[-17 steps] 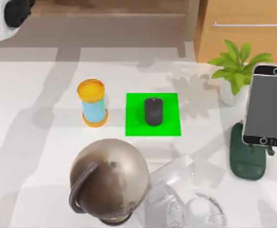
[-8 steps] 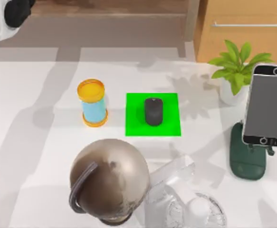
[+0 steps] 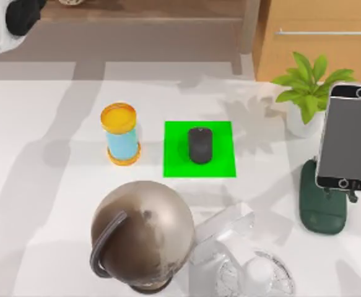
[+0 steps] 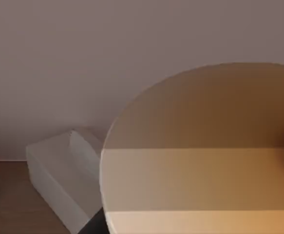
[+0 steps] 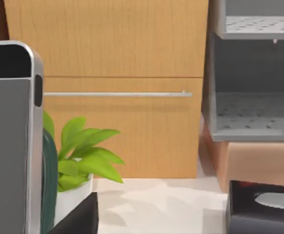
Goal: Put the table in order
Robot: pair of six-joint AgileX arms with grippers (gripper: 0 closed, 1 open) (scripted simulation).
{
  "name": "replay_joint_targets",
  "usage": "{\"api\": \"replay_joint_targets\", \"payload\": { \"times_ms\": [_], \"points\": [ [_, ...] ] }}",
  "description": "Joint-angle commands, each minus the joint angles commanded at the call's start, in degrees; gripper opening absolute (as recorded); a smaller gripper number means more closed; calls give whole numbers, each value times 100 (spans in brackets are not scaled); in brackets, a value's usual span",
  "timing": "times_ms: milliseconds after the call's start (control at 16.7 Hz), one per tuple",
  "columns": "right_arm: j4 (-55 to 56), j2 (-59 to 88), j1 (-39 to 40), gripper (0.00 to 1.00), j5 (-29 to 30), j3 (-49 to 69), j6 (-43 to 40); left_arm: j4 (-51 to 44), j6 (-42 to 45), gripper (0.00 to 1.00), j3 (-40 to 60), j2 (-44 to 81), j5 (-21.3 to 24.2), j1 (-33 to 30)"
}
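The worktop (image 3: 50, 247) holds a mouse (image 3: 199, 145) centred on its green mat (image 3: 220, 164), mid-frame; finger state cannot be told, so approach from above, squarely.

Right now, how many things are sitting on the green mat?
1: a black mouse lies near the middle of the green mat on the table. The blue can stands on the table left of the mat.

You see a white surface (image 3: 50, 204), a bright green mat (image 3: 220, 154) under a black mouse (image 3: 199, 145), a pale blue canister (image 3: 122, 142) with orange lid, a bronze-brown globe (image 3: 144, 230), a dark green phone stand (image 3: 321, 213) and a light-brown wooden cabinet (image 5: 117, 48).
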Motion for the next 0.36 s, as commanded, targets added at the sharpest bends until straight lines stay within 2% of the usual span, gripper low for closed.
{"api": "replay_joint_targets", "payload": {
  "times_ms": [360],
  "points": [
    [0,0,0,100,0,0,0,0,0,100,0,0,0,0]
  ]
}}
